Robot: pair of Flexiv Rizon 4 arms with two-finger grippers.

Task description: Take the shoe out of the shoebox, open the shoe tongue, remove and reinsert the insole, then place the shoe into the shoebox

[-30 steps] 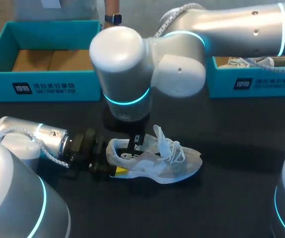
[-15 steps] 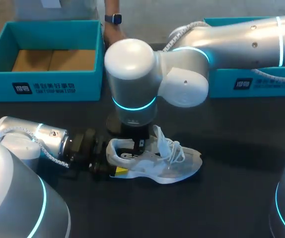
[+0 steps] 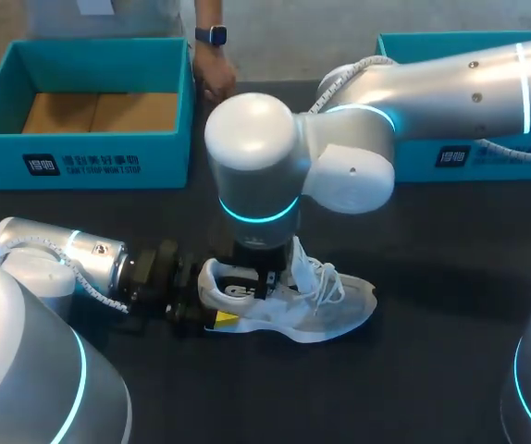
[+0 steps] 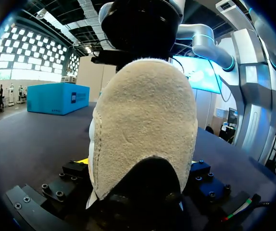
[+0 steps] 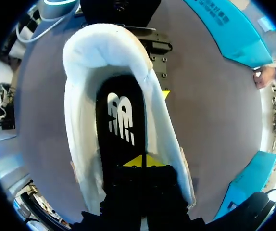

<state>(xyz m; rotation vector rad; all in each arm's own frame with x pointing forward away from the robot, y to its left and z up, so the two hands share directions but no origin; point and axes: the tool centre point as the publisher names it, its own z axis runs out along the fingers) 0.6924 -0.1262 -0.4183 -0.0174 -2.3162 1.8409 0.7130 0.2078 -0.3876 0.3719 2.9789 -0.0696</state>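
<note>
A white and grey shoe (image 3: 326, 310) stands upright on the dark table, toe pointing right. My left gripper (image 3: 208, 305) lies low at its heel, and the fingers hold that suede heel (image 4: 145, 125) from both sides. From above, my right gripper (image 3: 261, 277) reaches down into the shoe's mouth. Its yellow tips (image 5: 144, 161) are shut together, resting on the black insole (image 5: 121, 120) with the white logo, just behind the tongue. The white collar (image 5: 80, 110) rings the opening.
An open teal shoebox (image 3: 80, 162) with a brown floor stands at the back left. A second teal box (image 3: 487, 153) sits at the back right, partly behind my right arm. A person's hand (image 3: 215, 79) is at the far edge beside the left box.
My right arm has shifted right and come down, lowering its shut gripper into the shoe's opening. The left arm and the shoe have stayed put.
</note>
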